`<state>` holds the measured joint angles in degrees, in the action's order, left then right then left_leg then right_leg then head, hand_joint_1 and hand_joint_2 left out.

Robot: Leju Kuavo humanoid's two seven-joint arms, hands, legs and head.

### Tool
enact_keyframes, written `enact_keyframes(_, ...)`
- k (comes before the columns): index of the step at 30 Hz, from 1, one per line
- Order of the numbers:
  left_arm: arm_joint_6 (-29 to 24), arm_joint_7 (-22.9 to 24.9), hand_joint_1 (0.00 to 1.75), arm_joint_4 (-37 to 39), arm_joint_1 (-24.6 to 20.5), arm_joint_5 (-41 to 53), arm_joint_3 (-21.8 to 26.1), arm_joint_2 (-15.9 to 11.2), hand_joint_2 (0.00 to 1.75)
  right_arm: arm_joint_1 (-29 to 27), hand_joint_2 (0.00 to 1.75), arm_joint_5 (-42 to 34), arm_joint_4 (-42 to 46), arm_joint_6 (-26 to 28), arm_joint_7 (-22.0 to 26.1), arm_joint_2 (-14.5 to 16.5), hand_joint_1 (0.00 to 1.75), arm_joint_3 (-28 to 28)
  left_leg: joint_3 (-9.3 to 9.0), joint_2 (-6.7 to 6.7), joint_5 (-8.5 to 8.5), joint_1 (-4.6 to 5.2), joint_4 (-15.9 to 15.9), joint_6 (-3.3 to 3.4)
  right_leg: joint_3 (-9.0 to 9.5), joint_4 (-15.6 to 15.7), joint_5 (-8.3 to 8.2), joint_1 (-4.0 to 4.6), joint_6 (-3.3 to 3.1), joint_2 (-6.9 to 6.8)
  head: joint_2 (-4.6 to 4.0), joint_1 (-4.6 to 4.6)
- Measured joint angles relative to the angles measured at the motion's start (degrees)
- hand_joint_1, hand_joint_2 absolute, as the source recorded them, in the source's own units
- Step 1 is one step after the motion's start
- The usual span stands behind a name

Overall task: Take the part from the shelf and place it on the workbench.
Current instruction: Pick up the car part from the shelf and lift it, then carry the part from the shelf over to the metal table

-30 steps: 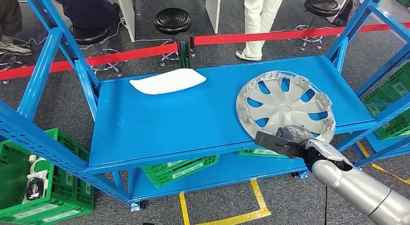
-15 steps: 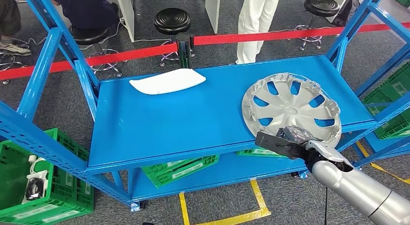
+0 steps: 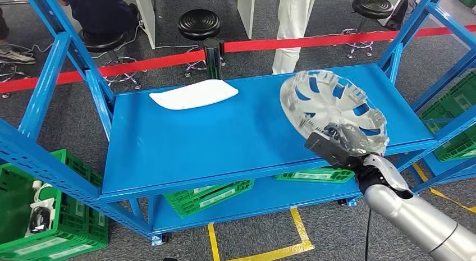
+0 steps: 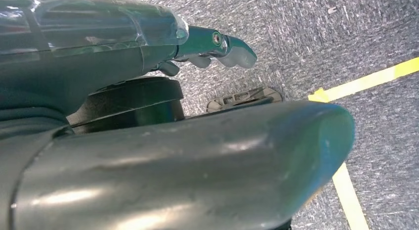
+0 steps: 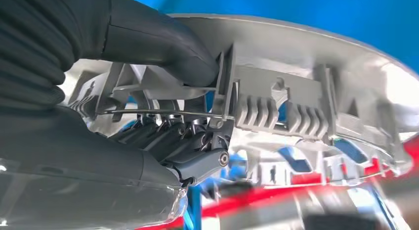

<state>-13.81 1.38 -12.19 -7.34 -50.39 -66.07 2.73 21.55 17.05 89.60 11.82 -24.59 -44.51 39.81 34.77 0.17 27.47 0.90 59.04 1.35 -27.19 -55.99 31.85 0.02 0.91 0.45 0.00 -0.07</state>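
Blue shelf [image 3: 185, 137] takes most of the head view, its uprights cut off by the frame at 10 and 2 o'clock. Green crates [image 3: 39, 216] sit under and beside it, partly hidden by the deck; contents hard to make out. Red barrier tape [image 3: 157, 60] runs behind the shelf, with black stools [image 3: 200, 23] and a person's white trouser legs [image 3: 292, 25] at 12 o'clock, upper body cropped. White flat part [image 3: 193, 94] lies on the deck at 11 o'clock from centre, well apart from everything else. Silver wheel cover [image 3: 337, 106] is at 3 o'clock over the deck's right end, tilted up steeply, ribbed back side facing the camera; I can't tell whether its far edge touches the deck. Right hand [image 3: 337, 146] grips its near rim: right wrist view shows the thumb [image 5: 163, 47] pressed on the inner rim wall against a clip tab, dark fingers [image 5: 173, 136] curled under the edge, tips hidden behind the plastic. Left hand [image 4: 217, 49] hangs over grey carpet [image 4: 321, 37] with yellow floor tape [image 4: 365, 81]; fingertips just poke out past the arm's dark casing, most of the hand is blocked, so can't tell if it's spread or curled. Versus 0.5 s ago: the cover lay nearly flat on the deck, now its near edge is raised and the disc swung up; right hand has moved up with it. White part unchanged.
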Motion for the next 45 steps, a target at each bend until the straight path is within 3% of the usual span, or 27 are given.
enact_keyframes(17, -0.6, -0.2, 0.00, 0.2, 0.0, 0.2, 0.0, 0.0, 0.00, -8.3, 1.75, -7.4, 21.9, 17.5, 15.6, 7.4, 1.75, -17.9, 0.01, 0.01, 0.02, -0.01, 0.0, 0.00, -0.05, 0.0, 0.02, 0.00, -0.03, 0.00, 0.00, -0.01)
enact_keyframes(21, -1.1, -1.8, 0.00, 0.2, 0.0, 1.1, 0.0, -0.1, 1.75, -9.6, 1.75, -9.4, 27.5, 19.1, 18.2, 9.2, 1.75, -20.3, 0.01, -0.03, 0.02, -0.01, 0.0, 0.00, -0.06, 0.0, 0.03, 0.00, -0.03, 0.01, 0.00, -0.01)
enact_keyframes(38, -3.7, -3.4, 0.00, 0.2, 0.0, 2.5, 0.0, -0.2, 1.75, -10.5, 1.75, -5.6, 39.1, 16.7, 18.7, 12.9, 1.75, -19.2, 0.01, -0.13, 0.02, -0.02, 0.0, 0.00, -0.06, 0.0, 0.03, -0.01, -0.03, 0.02, 0.00, 0.01)
enact_keyframes(45, -3.0, -2.5, 0.00, 0.2, 0.0, 1.1, 0.0, -0.2, 1.75, -9.8, 1.75, -12.3, 40.7, 11.3, 20.1, 13.9, 1.75, -17.6, 0.01, -0.10, 0.02, -0.02, 0.0, 0.00, -0.04, 0.0, 0.03, 0.00, -0.03, 0.03, 0.00, 0.01)
